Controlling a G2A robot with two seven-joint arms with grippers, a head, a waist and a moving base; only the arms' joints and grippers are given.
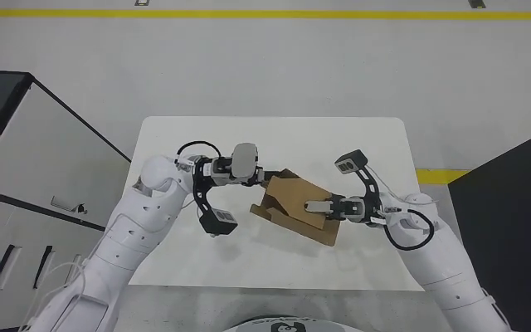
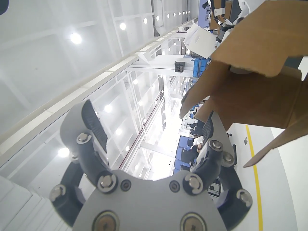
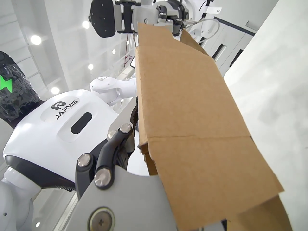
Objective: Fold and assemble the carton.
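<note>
Brown corrugated carton [image 1: 292, 209], half-open, flaps loose. Right hand [image 1: 314, 206] clamps one panel; its far finger is hidden behind cardboard. Left hand [image 2: 148, 115] is spread wide, gripping nothing.

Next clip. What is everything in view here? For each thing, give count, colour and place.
carton: one, brown, flaps still open, over the middle of the table between the two grippers.
table: one, white, under both arms.
floor tape: two strips, yellow, a long one on the grey floor beyond the table, a short one off the table's edge on the right arm's side.
black-framed unit: one, black and white, beside the table on the left arm's side.
left gripper: one, grey and black, fingers open, at the carton's end flaps.
right gripper: one, pale, fingers shut on the carton's wall at the opposite end.
</note>
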